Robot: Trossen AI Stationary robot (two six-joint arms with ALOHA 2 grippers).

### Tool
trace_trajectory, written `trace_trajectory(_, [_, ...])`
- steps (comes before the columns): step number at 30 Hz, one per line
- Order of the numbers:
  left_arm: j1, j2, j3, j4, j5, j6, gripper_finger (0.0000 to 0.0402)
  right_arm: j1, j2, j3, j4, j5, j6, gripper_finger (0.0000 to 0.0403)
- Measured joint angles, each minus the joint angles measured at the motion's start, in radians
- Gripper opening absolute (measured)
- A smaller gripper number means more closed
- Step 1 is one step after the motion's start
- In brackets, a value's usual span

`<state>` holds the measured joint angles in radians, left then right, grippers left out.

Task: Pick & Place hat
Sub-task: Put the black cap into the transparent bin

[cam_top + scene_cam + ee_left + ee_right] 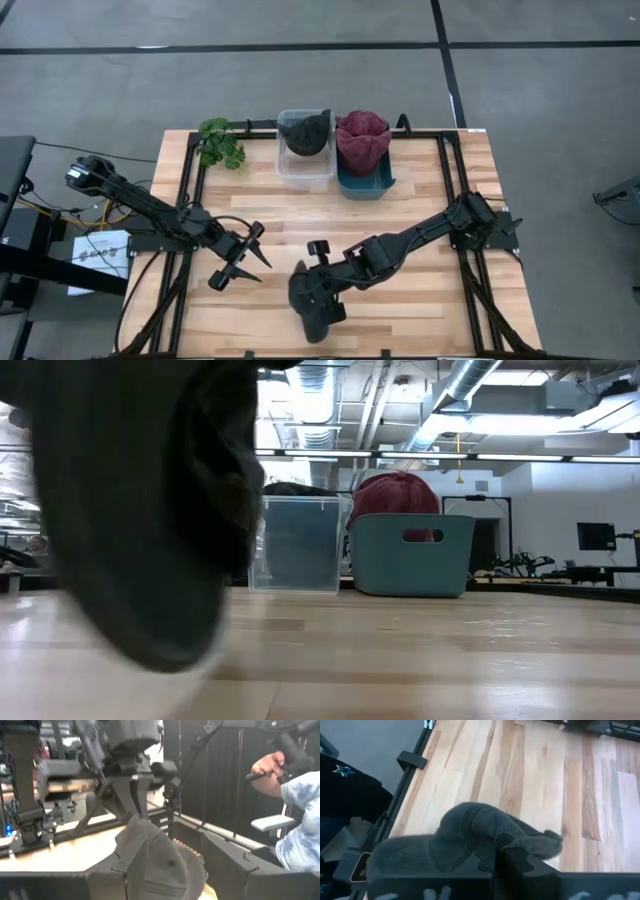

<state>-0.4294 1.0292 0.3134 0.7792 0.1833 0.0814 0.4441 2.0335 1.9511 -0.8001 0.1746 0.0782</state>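
At the table's near edge, your right gripper (312, 290) is pinched on the dark hat (316, 305), which hangs clear of the wood. Your left gripper (245, 255) waits just beside it, its 2 fingers spread and holding nothing.

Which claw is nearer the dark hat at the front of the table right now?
Right. The right claw is shut on the dark hat, gripping its upper edge. The left claw stands open beside it, toward the table's left, apart from the hat.
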Motion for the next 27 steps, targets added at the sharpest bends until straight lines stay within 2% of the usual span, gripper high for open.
trace_trajectory(9, [0.028,0.002,0.0,-0.049,-0.007,0.0,0.017,-0.008,0.0,0.0,0.07,-0.131,-0.052,0.0])
trace_trajectory(14, [0.074,0.05,0.0,-0.049,-0.007,0.0,0.0165,0.002,0.0,0.0,0.103,-0.203,-0.104,0.0])
trace_trajectory(18, [0.11,0.121,0.0,-0.032,0.003,0.0,0.0164,0.007,0.0,0.0,0.102,-0.206,-0.142,0.0])
trace_trajectory(27, [0.131,0.242,0.0,0.122,0.104,-0.011,0.0163,-0.005,0.0,0.0,0.102,-0.206,-0.193,0.0])
